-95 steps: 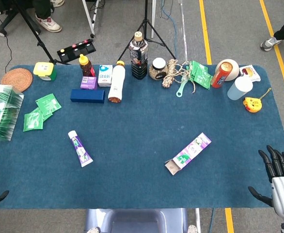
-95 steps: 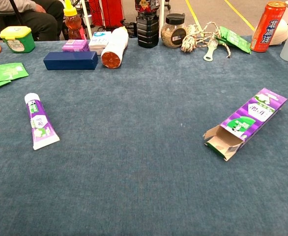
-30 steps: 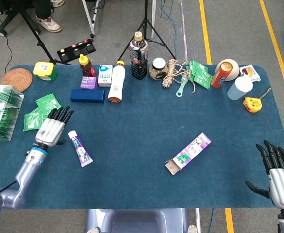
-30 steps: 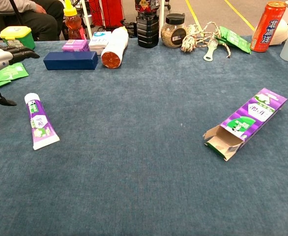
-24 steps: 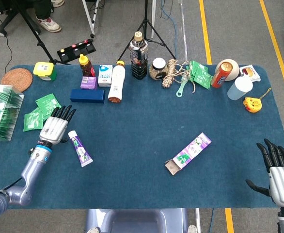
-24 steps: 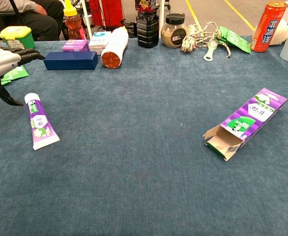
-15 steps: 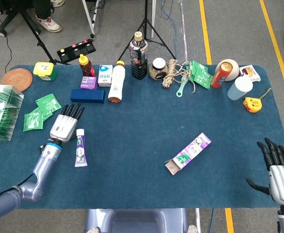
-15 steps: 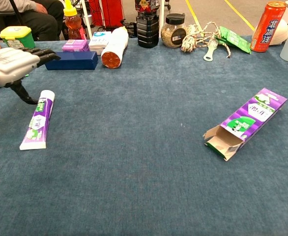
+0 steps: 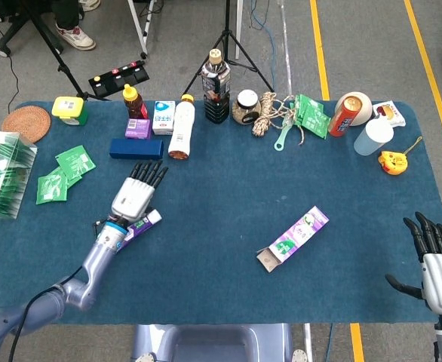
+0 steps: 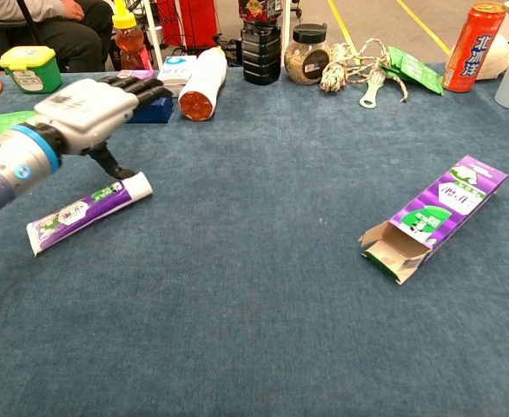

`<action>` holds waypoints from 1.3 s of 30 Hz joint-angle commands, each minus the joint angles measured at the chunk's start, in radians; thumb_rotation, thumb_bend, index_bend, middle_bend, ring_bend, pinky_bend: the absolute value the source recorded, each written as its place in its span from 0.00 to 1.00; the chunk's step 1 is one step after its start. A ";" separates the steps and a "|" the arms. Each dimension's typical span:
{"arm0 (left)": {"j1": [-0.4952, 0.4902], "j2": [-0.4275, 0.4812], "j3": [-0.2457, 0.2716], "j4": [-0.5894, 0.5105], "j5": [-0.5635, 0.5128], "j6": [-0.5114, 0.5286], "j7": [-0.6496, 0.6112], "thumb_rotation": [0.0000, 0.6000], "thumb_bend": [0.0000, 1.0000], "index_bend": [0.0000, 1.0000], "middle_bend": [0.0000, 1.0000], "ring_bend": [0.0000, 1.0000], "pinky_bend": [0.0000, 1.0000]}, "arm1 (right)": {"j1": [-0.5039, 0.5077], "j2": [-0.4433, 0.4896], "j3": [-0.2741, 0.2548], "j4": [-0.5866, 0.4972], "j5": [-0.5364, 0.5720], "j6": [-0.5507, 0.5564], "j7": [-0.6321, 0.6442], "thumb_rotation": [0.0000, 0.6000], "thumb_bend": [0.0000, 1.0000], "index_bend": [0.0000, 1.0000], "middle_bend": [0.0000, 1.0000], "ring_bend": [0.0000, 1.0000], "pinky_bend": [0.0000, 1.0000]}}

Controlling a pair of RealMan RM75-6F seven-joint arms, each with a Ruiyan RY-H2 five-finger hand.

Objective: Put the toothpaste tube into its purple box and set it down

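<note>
Swung round and slid rightward since the earlier frames: white and purple plastic toothpaste tube (image 10: 85, 208), lying flat on the dark blue cloth-covered table (image 10: 254, 313), cap end pointed right. Also carried rightward: silver and black left hand (image 10: 89, 109), poised over the tube's cap end. Lay with fingers stretched forward and nothing clasped, thumb reaching down towards the tube; looked like contact, but could not be confirmed.

Judged to be at the first step, reaching for the tube, with no grasp yet made. Called next for closing around the tube body, lifting it, and carrying it well across the table to the purple and white cardboard box (image 10: 437, 213). Rested on its side, open flap end facing the near edge, well apart from the tube. Likely needed steadying while the tube went in.

Waited at the near right corner, seen only from the head camera: right hand (image 9: 434, 264), fingers apart and empty, wrist cut off by the picture's edge.

Partly hidden in the head view: toothpaste tube (image 9: 149, 219), partly covered by the left hand (image 9: 134, 197), the cap and much of the body showing. Too dark to see inside the box (image 9: 296, 235). Too small to read: printing on tube and box.
</note>
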State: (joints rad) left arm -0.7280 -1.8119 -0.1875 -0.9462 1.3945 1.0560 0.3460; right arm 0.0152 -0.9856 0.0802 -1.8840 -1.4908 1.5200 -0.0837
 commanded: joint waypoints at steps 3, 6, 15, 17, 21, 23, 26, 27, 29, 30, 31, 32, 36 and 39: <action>-0.037 -0.056 0.001 0.009 0.005 -0.018 0.019 1.00 0.10 0.00 0.00 0.00 0.07 | 0.001 0.004 0.002 0.002 0.006 -0.001 0.008 1.00 0.00 0.06 0.00 0.00 0.00; -0.046 -0.077 0.004 -0.006 0.008 -0.016 0.027 1.00 0.10 0.00 0.00 0.00 0.07 | 0.001 0.006 0.001 0.003 0.005 -0.001 0.012 1.00 0.00 0.06 0.00 0.00 0.00; -0.024 -0.006 -0.020 -0.167 -0.033 0.011 0.085 1.00 0.10 0.00 0.00 0.00 0.07 | 0.001 0.009 -0.004 0.005 -0.004 0.001 0.021 1.00 0.00 0.06 0.00 0.00 0.00; -0.012 0.036 -0.032 -0.237 -0.061 0.007 0.100 1.00 0.10 0.00 0.00 0.00 0.07 | 0.001 0.009 -0.005 0.004 -0.005 0.001 0.020 1.00 0.00 0.06 0.00 0.00 0.00; 0.022 0.129 -0.047 -0.392 -0.135 -0.008 0.118 1.00 0.10 0.00 0.00 0.00 0.07 | 0.001 0.010 -0.009 0.002 -0.011 0.000 0.020 1.00 0.00 0.06 0.00 0.00 0.00; 0.047 0.176 -0.051 -0.479 -0.206 -0.023 0.142 1.00 0.10 0.00 0.00 0.00 0.07 | 0.001 0.011 -0.010 0.001 -0.011 0.000 0.022 1.00 0.00 0.06 0.00 0.00 0.00; 0.074 0.244 -0.051 -0.603 -0.328 -0.045 0.194 1.00 0.10 0.00 0.00 0.00 0.07 | 0.001 0.012 -0.010 0.000 -0.013 0.002 0.023 1.00 0.00 0.06 0.00 0.00 0.00; 0.081 0.269 -0.047 -0.642 -0.367 -0.046 0.219 1.00 0.10 0.00 0.00 0.00 0.07 | 0.000 0.013 -0.012 -0.001 -0.014 0.001 0.024 1.00 0.00 0.06 0.00 0.00 0.00; 0.089 0.306 -0.039 -0.697 -0.419 -0.045 0.249 1.00 0.10 0.00 0.00 0.00 0.07 | 0.000 0.014 -0.014 -0.002 -0.018 0.001 0.024 1.00 0.00 0.06 0.00 0.00 0.00; 0.093 0.325 -0.032 -0.723 -0.444 -0.047 0.258 1.00 0.10 0.00 0.00 0.00 0.07 | 0.000 0.014 -0.015 -0.003 -0.020 0.002 0.024 1.00 0.00 0.06 0.00 0.00 0.00; 0.097 0.336 -0.026 -0.738 -0.458 -0.048 0.261 1.00 0.10 0.00 0.00 0.00 0.07 | 0.000 0.014 -0.016 -0.003 -0.023 0.002 0.024 1.00 0.00 0.06 0.00 0.00 0.00; 0.102 0.352 -0.017 -0.756 -0.473 -0.047 0.265 1.00 0.10 0.00 0.00 0.00 0.07 | 0.000 0.014 -0.018 -0.004 -0.025 0.002 0.025 1.00 0.00 0.06 0.00 0.00 0.00; 0.117 0.390 0.023 -0.778 -0.503 -0.061 0.258 1.00 0.10 0.00 0.00 0.00 0.07 | -0.002 0.017 -0.020 -0.005 -0.031 0.005 0.031 1.00 0.00 0.06 0.00 0.00 0.00; 0.121 0.408 0.041 -0.774 -0.500 -0.094 0.217 1.00 0.10 0.00 0.00 0.00 0.07 | -0.003 0.019 -0.022 -0.006 -0.033 0.006 0.036 1.00 0.00 0.06 0.00 0.00 0.00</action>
State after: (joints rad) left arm -0.6128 -1.4159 -0.1579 -1.7197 0.8955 0.9815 0.5852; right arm 0.0126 -0.9667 0.0587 -1.8898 -1.5238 1.5262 -0.0484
